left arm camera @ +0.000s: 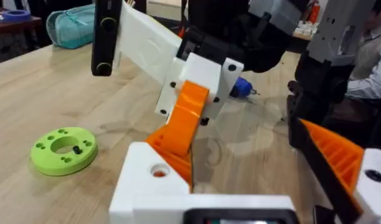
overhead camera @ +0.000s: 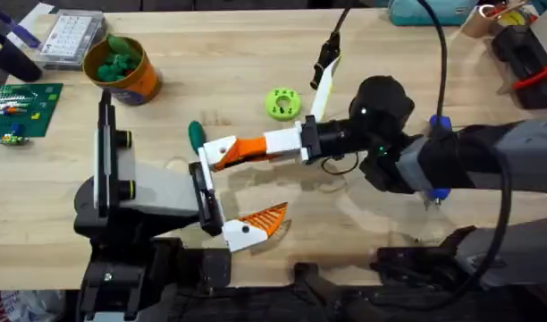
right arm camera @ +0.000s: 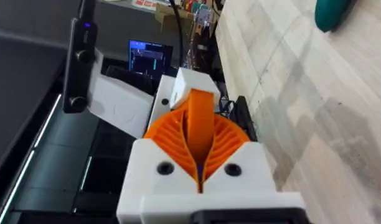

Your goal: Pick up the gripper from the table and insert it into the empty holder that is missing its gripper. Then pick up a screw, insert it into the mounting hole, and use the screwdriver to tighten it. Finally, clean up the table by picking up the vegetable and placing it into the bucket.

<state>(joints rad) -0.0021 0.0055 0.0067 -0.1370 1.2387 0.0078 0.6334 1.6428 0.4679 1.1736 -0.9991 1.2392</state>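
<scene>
Right gripper (overhead camera: 278, 143) is clamped hard on the orange wedge of the gripper (overhead camera: 238, 150), arm stretched across from the right side. The white base of the piece is right up at the top end of the holder (overhead camera: 205, 192), at the bare mount. From here I can't tell if it is seated or only touching. The slatted finger (overhead camera: 260, 222) sits on the plate's other end.

Here's the worry: the piece comes in at a slant to the plate. If the base meets the mount crooked it could jam, or twist in the pads, since they pinch a tapering wedge. Push too hard and the left arm itself may shift. And watch the vegetable (overhead camera: 196, 136), lying on the table just beside the base. A sideways correction could knock it away.

The screwdriver (left arm camera: 240, 87) lies on the table beyond the right arm, untouched. Lime ring (overhead camera: 282, 103) sits well clear.

Containers now. The bucket (overhead camera: 139, 85) stands at the far left, already holding a heap of green toy pieces (overhead camera: 117, 63). The clear parts box (overhead camera: 70, 36) is behind it, its contents too small to make out.
</scene>
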